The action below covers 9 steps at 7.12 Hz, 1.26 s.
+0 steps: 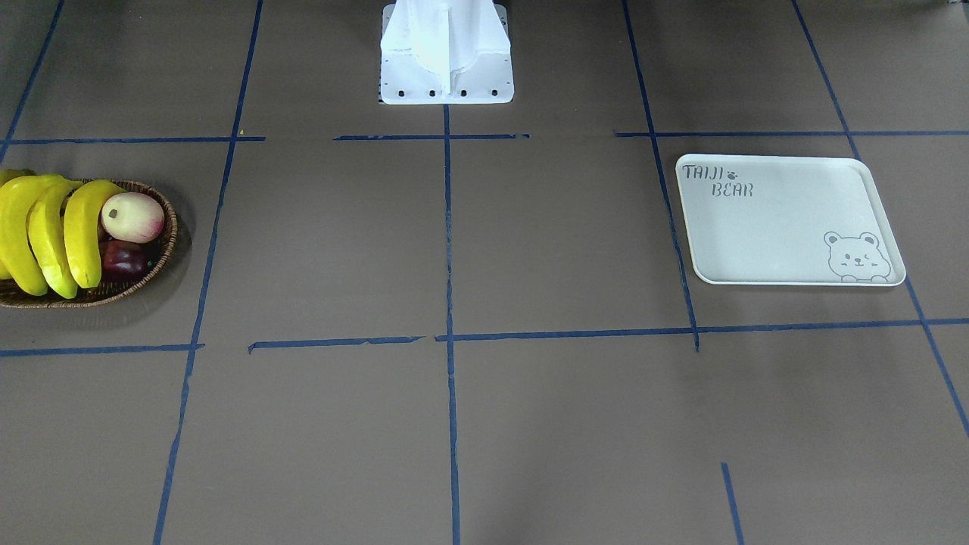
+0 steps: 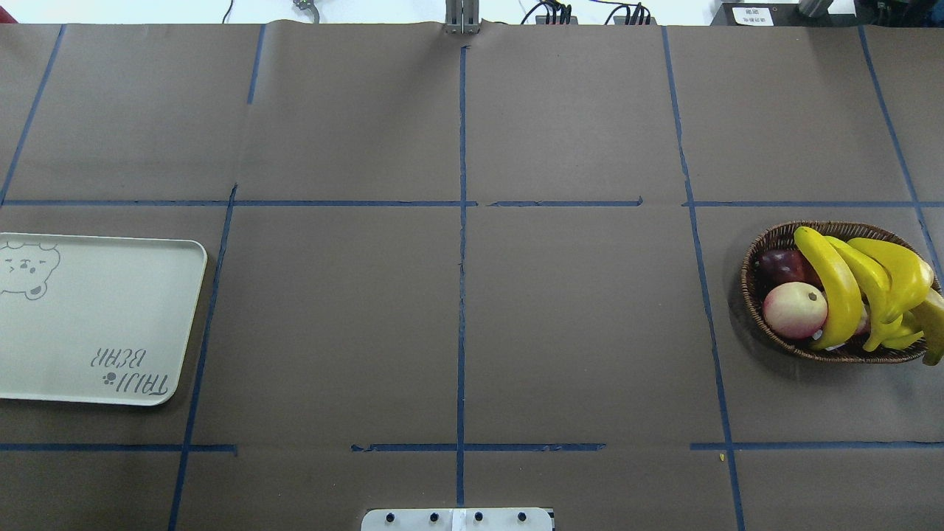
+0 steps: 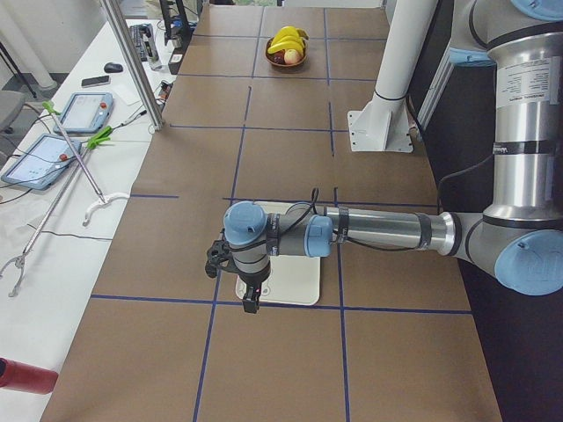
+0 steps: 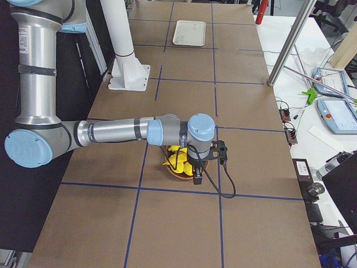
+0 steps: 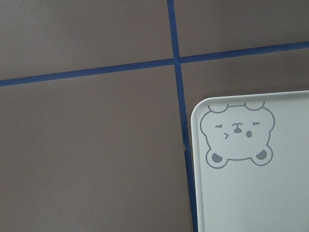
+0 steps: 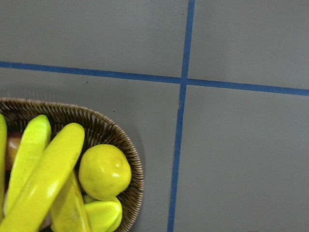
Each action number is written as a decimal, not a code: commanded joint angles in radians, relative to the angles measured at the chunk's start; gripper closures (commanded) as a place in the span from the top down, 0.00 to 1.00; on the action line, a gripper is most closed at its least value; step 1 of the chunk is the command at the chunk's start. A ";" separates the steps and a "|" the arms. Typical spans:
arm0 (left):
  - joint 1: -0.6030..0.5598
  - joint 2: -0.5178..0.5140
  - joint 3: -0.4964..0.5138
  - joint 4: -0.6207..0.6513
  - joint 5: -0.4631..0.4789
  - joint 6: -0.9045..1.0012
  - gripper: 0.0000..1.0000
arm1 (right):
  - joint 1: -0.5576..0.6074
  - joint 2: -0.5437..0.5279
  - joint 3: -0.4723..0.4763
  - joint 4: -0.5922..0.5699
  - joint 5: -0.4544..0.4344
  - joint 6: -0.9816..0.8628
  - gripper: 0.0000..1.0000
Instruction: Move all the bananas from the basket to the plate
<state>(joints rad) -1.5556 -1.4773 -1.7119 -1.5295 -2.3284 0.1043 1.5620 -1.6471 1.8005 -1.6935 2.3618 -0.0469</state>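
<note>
While bananas (image 1: 45,235) lie in the basket (image 1: 129,286), the plate (image 1: 787,227) reads "TAIJI BEAR" (left gripper (image 3: 251,303), right gripper (image 4: 197,180): can't tell grip).

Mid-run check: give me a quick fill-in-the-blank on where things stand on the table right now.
1. All the bananas lie in the ____, next to a cream-and-pink fruit.
2. The plate, with nothing on it, is printed TAIJI ____.
3. The gripper hanging over the plate's corner belongs to the robot's ____ arm.
Missing words: basket; BEAR; left.
</note>
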 commanded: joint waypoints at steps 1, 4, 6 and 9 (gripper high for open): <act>0.000 0.003 -0.002 0.000 -0.002 0.000 1.00 | -0.052 -0.003 0.095 0.002 0.048 0.291 0.99; 0.000 0.003 -0.003 0.000 -0.003 0.000 1.00 | -0.173 -0.073 0.177 0.199 0.015 0.736 0.93; 0.000 0.003 -0.002 0.000 -0.003 0.000 1.00 | -0.316 -0.143 0.152 0.502 -0.093 1.081 0.88; 0.000 0.003 -0.002 0.000 -0.003 -0.002 1.00 | -0.342 -0.178 0.097 0.566 -0.093 1.110 0.80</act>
<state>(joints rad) -1.5555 -1.4742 -1.7136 -1.5294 -2.3317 0.1040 1.2379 -1.8187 1.9245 -1.1423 2.2697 1.0510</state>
